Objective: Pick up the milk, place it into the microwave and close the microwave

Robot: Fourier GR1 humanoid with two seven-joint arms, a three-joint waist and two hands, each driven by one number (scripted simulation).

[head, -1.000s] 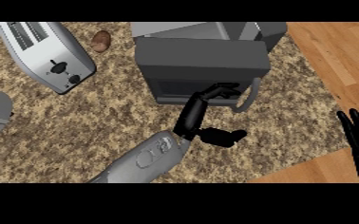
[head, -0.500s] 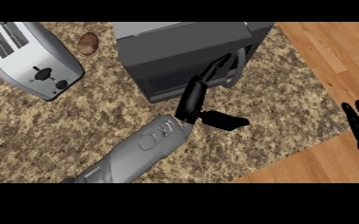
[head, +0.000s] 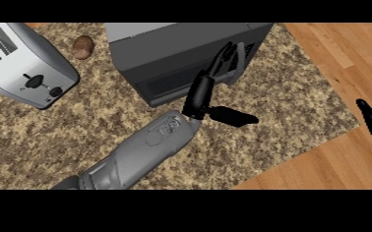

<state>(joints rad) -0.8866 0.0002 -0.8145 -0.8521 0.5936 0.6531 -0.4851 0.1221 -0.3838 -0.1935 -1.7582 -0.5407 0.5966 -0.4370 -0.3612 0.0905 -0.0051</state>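
The left hand (head: 207, 86) reached up from the lower left of the frame, its forearm slanting toward the centre, and lay against the front of the microwave (head: 181, 54) just above the middle of the picture. Its fingers (head: 227, 59) were straight and held close together, flat on the right part of the dark door, while the thumb (head: 232, 116) stuck out to the right, away from the appliance. It held nothing. The right hand (head: 364, 114) showed only as a dark sliver at the right edge, resting; whether it was spread or curled could not be told.

No milk was visible anywhere on the counter. Judging by that, the carton was most likely inside the microwave already, though the interior could not be seen. The door looked flush with the body, or very nearly so, with the flat fingers placed as for a push, so the picking and placing seemed finished and only the last press to latch the door, if any, remained.

A toaster (head: 33, 66) stood at the upper left, and a small brown item (head: 83, 47) lay between it and the microwave, well apart from the hand.
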